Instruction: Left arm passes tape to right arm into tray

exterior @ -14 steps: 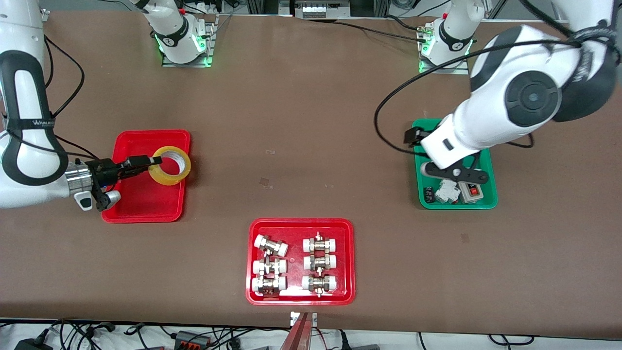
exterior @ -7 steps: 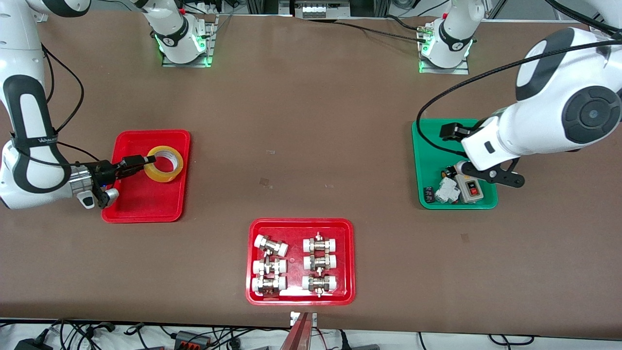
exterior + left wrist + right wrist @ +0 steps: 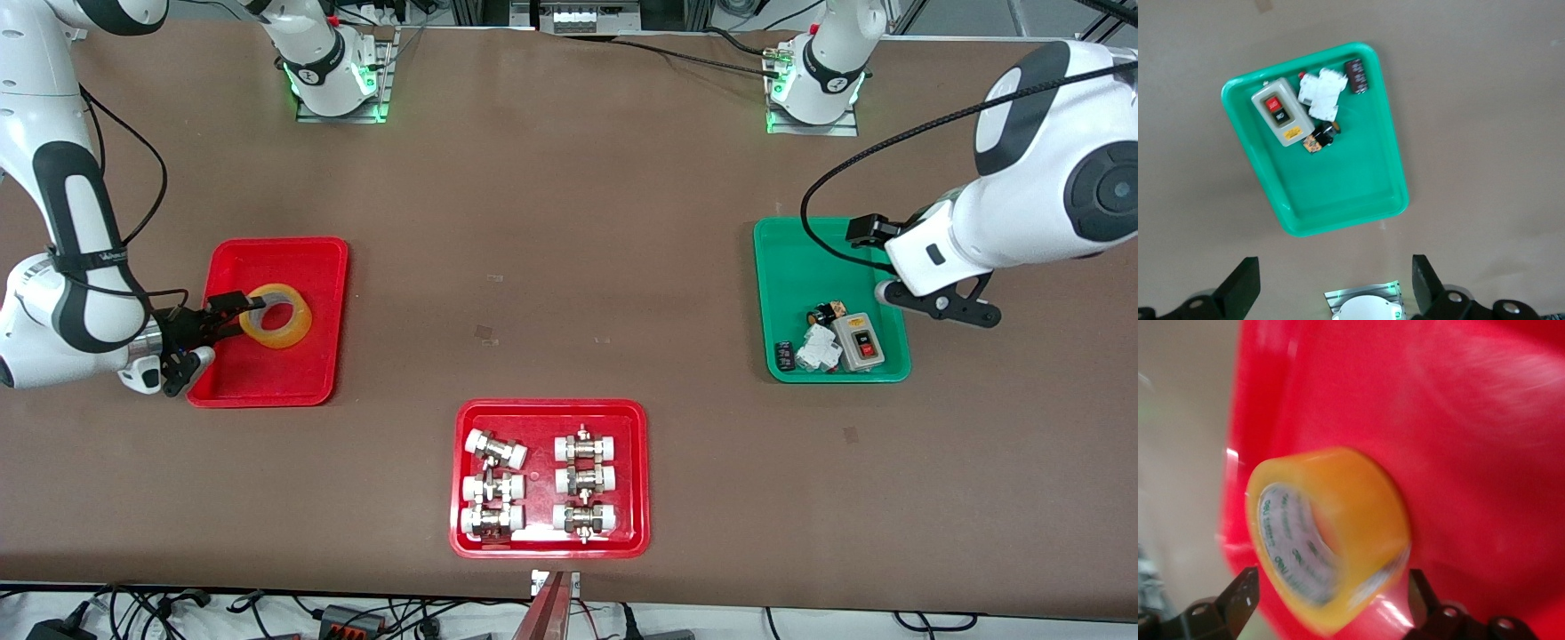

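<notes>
While tape (image 3: 276, 316) lies flat in tray (image 3: 302, 258), your right hand (image 3: 233, 307) gapes wide, fingertips flanking roll; left hand (image 3: 935, 300), wide, empty, moves away from green tray (image 3: 786, 267).

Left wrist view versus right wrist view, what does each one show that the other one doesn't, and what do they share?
Only the left wrist view shows the green tray with a grey switch box, a white breaker and small dark parts, on the brown table, plus the left gripper, open above it.

Only the right wrist view shows the tape in the plain red tray, sitting between the right gripper's open fingers.

Both show black fingertips spread wide and a tray underneath.
</notes>
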